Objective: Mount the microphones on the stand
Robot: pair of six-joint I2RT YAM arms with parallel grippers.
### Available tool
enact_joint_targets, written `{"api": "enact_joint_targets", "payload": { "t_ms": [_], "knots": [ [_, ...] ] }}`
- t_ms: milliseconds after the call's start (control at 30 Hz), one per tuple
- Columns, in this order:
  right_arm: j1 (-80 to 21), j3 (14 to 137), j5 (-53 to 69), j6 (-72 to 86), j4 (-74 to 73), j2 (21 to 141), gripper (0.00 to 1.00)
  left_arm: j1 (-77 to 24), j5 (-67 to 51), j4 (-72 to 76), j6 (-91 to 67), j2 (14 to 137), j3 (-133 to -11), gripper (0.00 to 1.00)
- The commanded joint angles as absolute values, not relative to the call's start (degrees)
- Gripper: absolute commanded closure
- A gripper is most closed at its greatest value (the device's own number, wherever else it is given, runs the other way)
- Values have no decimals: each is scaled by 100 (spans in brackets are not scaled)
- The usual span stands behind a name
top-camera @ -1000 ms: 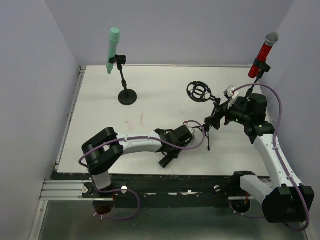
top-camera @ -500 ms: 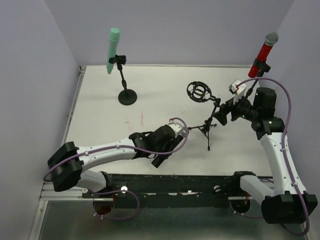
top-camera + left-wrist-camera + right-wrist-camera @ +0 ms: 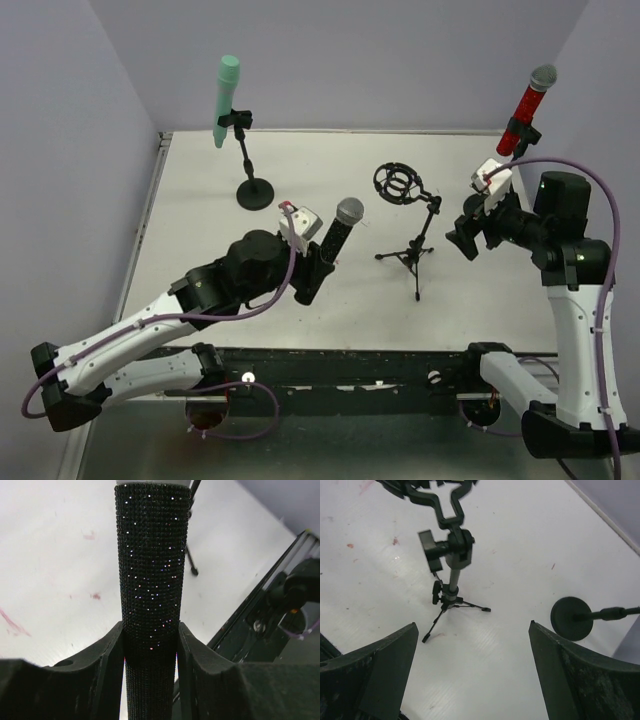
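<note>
1. Since a second ago: left end effector (image 3: 312, 268) risen from the worktop's (image 3: 200, 200) front edge with the black microphone (image 3: 335, 235); right end effector (image 3: 466, 238) drawn back from the tripod stand (image 3: 410, 250).
2. White worktop, faint red smudges, lilac walls.
3. Black microphone clamped by its handle between the left fingers (image 3: 107, 655), mesh head up, just left of the tripod stand. Right end effector spread wide, empty.

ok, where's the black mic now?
Top view, near centre: the black microphone is gripped in the left tool, just left of the tripod stand.
</note>
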State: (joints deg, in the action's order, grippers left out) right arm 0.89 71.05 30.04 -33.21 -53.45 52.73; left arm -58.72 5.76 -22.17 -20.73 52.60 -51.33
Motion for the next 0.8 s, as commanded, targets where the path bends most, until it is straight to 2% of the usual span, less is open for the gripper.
{"api": "enact_joint_targets", "payload": {
  "t_ms": [0,200,400,567,667,767],
  "knots": [
    [114,8066,4312,-3875,-6564,5492,0,-5862,432,-2109,-1477,4913,-5922,100],
    [114,9288,6508,-3684,-6900,6300,0,-5871,-421,-1592,-1046,5377,-6985,100],
    [106,10317,8067,-2578,-6347,7171,0,-5871,-1019,-1099,-1124,6669,-8488,100],
    [114,10434,8498,-602,-4487,7208,0,-5871,-1336,-1230,-1380,7645,-9482,100],
    [105,9811,8455,1269,-2372,6892,0,-5871,-1485,-1239,-1546,7980,-9781,100],
    [105,9738,8394,1879,-1996,6891,0,-5871,-1634,-1160,-1722,8173,-9931,100]
  ]
}}
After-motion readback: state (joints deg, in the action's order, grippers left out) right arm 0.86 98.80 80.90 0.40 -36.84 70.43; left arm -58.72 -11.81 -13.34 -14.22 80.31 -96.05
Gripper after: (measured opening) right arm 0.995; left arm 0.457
